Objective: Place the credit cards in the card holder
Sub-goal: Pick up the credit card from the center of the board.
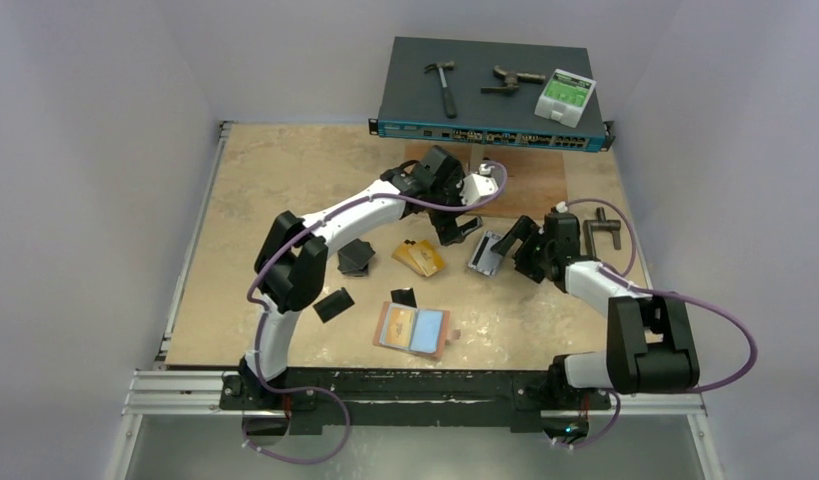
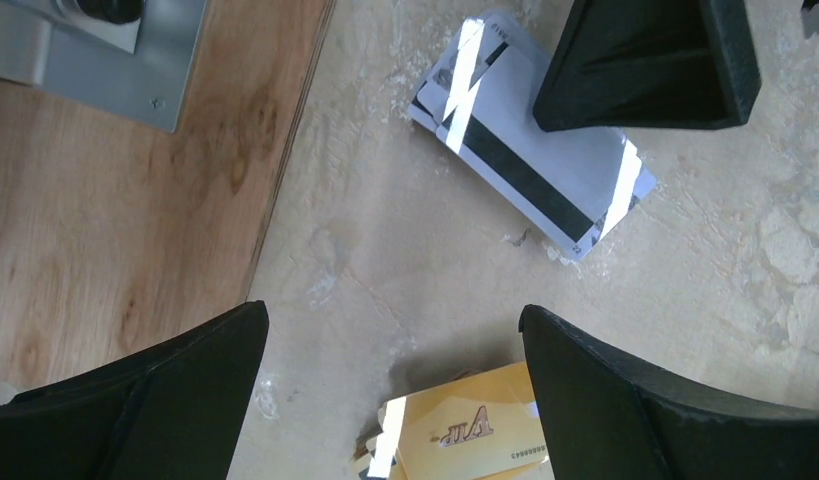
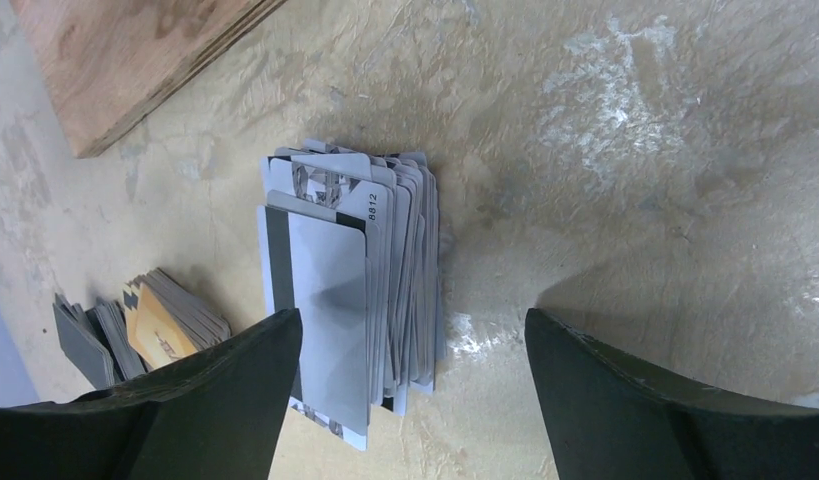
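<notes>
Though spread, fingers point(image 3: 165, 410) beside silver cards point(image 3: 350, 290)

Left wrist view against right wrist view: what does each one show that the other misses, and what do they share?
Only the left wrist view shows a grey metal plate by the wooden board, a black finger of the other arm at the silver cards, and VIP lettering on a gold card. Only the right wrist view shows dark grey cards beside the gold ones, and the silver stack's fanned edges. Both show silver cards, gold cards, board and table.
</notes>
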Robot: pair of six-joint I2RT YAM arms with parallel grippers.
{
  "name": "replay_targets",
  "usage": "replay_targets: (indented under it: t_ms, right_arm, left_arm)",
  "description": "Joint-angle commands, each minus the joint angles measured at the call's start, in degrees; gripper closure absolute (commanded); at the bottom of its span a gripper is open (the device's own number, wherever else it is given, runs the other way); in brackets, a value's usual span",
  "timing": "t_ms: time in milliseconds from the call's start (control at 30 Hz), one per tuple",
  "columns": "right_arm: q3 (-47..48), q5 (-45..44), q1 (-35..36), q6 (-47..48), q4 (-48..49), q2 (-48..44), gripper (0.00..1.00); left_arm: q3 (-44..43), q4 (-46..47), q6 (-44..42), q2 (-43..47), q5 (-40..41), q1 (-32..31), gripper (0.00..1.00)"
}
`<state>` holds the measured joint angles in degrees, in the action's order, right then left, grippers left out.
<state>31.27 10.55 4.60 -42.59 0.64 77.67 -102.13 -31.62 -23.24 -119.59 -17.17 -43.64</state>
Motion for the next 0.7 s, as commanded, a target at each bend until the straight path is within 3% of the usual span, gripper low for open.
replay_targets:
  t_ms: [0,167,400,667]
  right_arm:
    - [-0.8,1.1,0.2,0.8,3.0,1.4,0.19]
    - [0.9,-0.9,0.2,1.6,1.8,5.3,0.35]
    - [1.4,-3.2,0.4,2.8,0.4,4.3,0.37]
    - [-0.5,-5.4,0.4,4.5,-2.7,2.4,0.5]
  left_arm:
    - [-4.3,1.4,1.3,-1.2,-0.2,-1.1,0.01]
    - [-4.6,0.2,2.5,-1.0,-1.4,-1.1,0.01]
    - [-1.8,1.8,3.2,0.3,-1.2,-1.0,0.01]
    - [-2.9,1.1,2.6,-0.8,-1.0,-0.9,0.01]
